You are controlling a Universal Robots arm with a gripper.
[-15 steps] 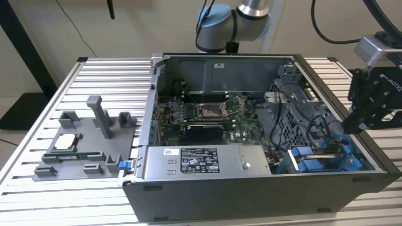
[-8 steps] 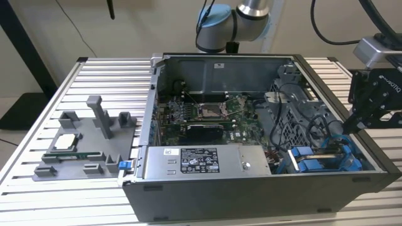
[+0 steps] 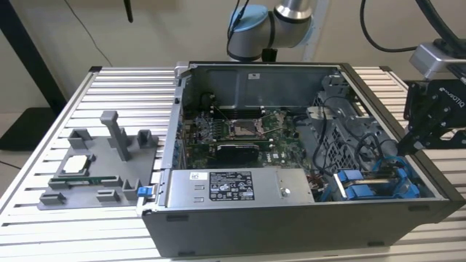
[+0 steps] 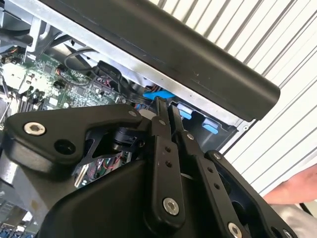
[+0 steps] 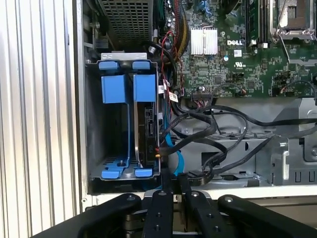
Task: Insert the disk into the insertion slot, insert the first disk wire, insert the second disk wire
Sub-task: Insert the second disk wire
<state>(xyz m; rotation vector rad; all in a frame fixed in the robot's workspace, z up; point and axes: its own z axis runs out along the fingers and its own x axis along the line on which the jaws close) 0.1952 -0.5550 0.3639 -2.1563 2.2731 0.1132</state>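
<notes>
Down at the rim of the computer case (image 3: 291,232), the gripper (image 5: 174,177) hangs with its fingers (image 4: 161,129) drawn together to a bare sliver (whether anything is pinched between them cannot be told). Its tips sit just beside a blue cable (image 5: 173,156) and a tangle of black cables (image 5: 213,131). Next to these, the disk (image 5: 147,124) stands on edge inside the insertion slot (image 5: 94,124), by its blue rails (image 5: 116,89). The motherboard (image 5: 223,69) lies beyond.
</notes>
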